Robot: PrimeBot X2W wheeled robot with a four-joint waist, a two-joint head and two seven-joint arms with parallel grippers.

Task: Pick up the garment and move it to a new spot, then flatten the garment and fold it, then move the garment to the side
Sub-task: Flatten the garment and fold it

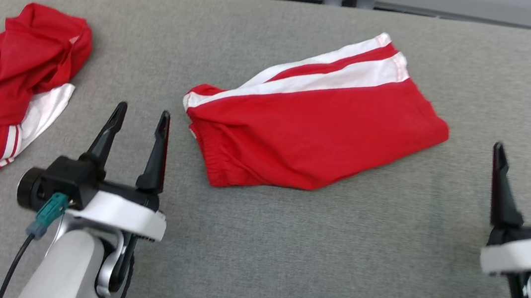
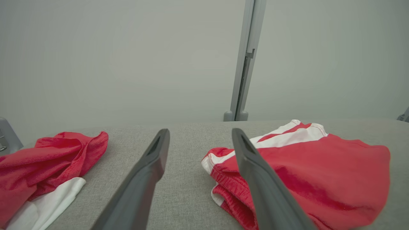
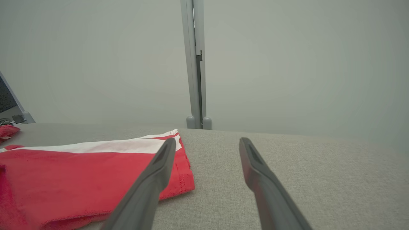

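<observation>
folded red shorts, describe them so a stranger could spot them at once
On the grey table, look near the middle, right of the crumpled red garment at the left edge. The folded red shorts lie flat there, with two broad white stripes along their far side, unlike that rumpled heap.

A grey woven-fabric tabletop with rounded corners (image 1: pixel 284 251) spans the scene. On its left part lies a crumpled red jersey with white panels and stripes (image 1: pixel 3 84), bunched in loose folds. Beyond the far edge stand pale grey wall panels (image 2: pixel 127 64), joined by a grey metal upright post (image 2: pixel 246 64).
</observation>
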